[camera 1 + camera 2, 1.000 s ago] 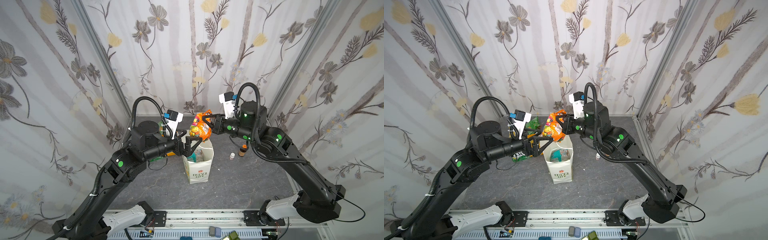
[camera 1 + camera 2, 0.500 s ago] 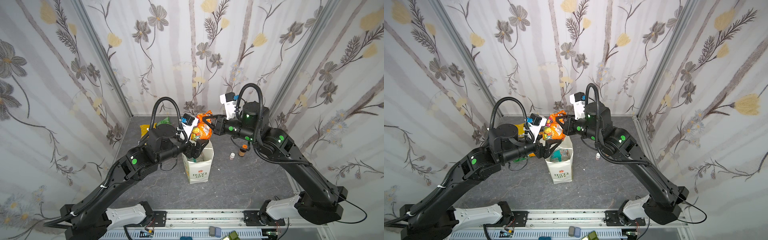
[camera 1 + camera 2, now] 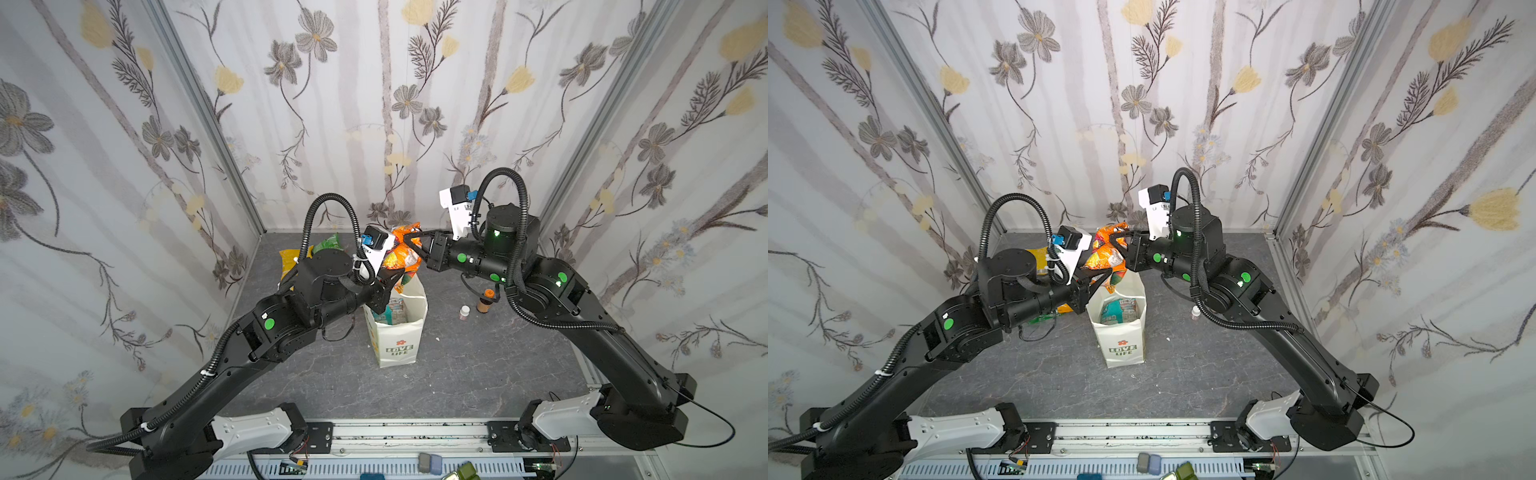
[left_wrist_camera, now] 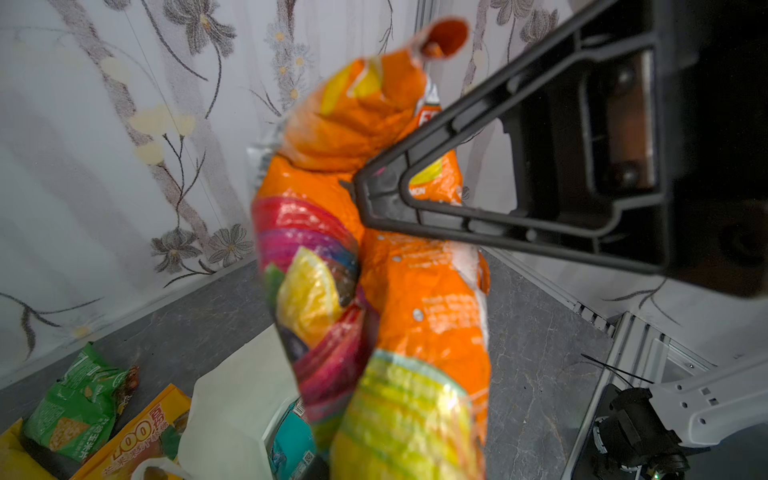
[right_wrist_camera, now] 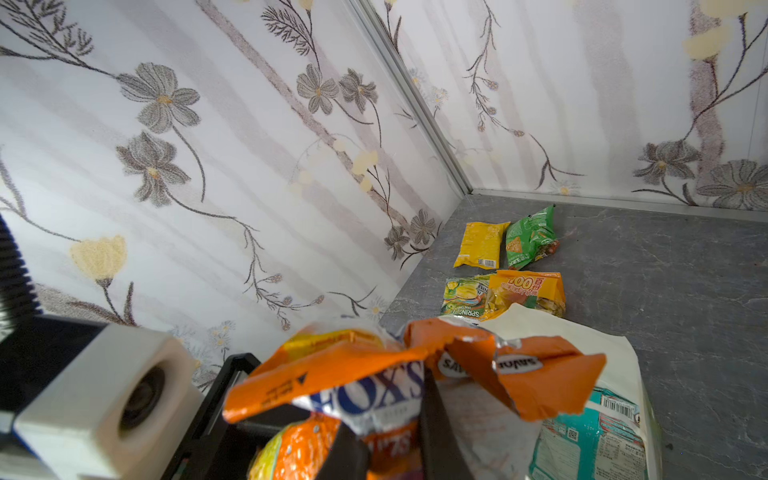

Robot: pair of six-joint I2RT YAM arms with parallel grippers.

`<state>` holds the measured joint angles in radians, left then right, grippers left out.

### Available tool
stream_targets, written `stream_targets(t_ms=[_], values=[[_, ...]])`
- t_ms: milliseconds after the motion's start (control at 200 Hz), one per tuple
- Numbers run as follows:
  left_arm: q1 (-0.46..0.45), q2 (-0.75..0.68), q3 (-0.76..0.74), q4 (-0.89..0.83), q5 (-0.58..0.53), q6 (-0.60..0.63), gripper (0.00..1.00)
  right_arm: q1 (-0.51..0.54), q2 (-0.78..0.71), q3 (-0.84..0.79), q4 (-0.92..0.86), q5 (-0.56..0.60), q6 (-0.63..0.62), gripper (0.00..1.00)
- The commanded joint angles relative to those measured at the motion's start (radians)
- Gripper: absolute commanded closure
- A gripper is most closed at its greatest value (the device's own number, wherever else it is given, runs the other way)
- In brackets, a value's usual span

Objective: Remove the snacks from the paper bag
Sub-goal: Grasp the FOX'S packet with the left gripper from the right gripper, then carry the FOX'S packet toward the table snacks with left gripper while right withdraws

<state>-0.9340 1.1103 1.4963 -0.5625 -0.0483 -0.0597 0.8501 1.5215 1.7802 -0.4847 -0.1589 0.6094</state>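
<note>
Both jaws apparently pinch orange packet (image 4: 415, 316).

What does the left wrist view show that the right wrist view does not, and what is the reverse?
Only the left wrist view: the lower half of the orange FOXS packet with its lemon-slice print, and a white arm base. Only the right wrist view: the "FOXS" lettering and the left arm's white wrist camera. Both: that packet above the paper bag, the teal packet inside it, and the green packet and orange "100" packet on the table.
</note>
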Motion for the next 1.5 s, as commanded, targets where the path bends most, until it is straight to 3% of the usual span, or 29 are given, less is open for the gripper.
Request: stream_targets(t_ms=[0,110,295,535,675,924,1049,1359,1499], values=[[-0.001,-0.009,-0.001,0.093,-0.009,-0.009,0.90,0.003,-0.023,-0.016,0.097,-0.052,0.013,0.70],[-0.002,-0.019,-0.001,0.099,0.003,-0.012,0.97,-0.001,-0.042,-0.017,0.117,-0.049,0.015,0.60],[-0.003,-0.036,0.004,0.107,0.014,-0.014,1.00,-0.005,-0.088,-0.043,0.167,-0.040,0.014,0.40],[-0.002,-0.097,-0.004,0.116,0.010,-0.015,1.00,-0.014,-0.225,-0.214,0.318,0.070,0.025,0.17],[-0.002,-0.165,-0.036,0.128,-0.023,-0.026,1.00,-0.076,-0.316,-0.364,0.434,0.131,0.063,0.07],[-0.002,-0.339,-0.185,0.154,-0.154,-0.083,1.00,-0.118,-0.399,-0.546,0.573,0.172,0.115,0.01],[-0.002,-0.428,-0.262,0.141,-0.274,-0.127,1.00,-0.135,-0.403,-0.580,0.588,0.168,0.138,0.01],[-0.001,-0.540,-0.329,-0.084,-0.582,-0.258,1.00,-0.156,-0.368,-0.598,0.603,0.116,0.171,0.01],[0.000,-0.574,-0.358,-0.155,-0.672,-0.281,1.00,-0.162,-0.350,-0.598,0.609,0.088,0.185,0.01]])
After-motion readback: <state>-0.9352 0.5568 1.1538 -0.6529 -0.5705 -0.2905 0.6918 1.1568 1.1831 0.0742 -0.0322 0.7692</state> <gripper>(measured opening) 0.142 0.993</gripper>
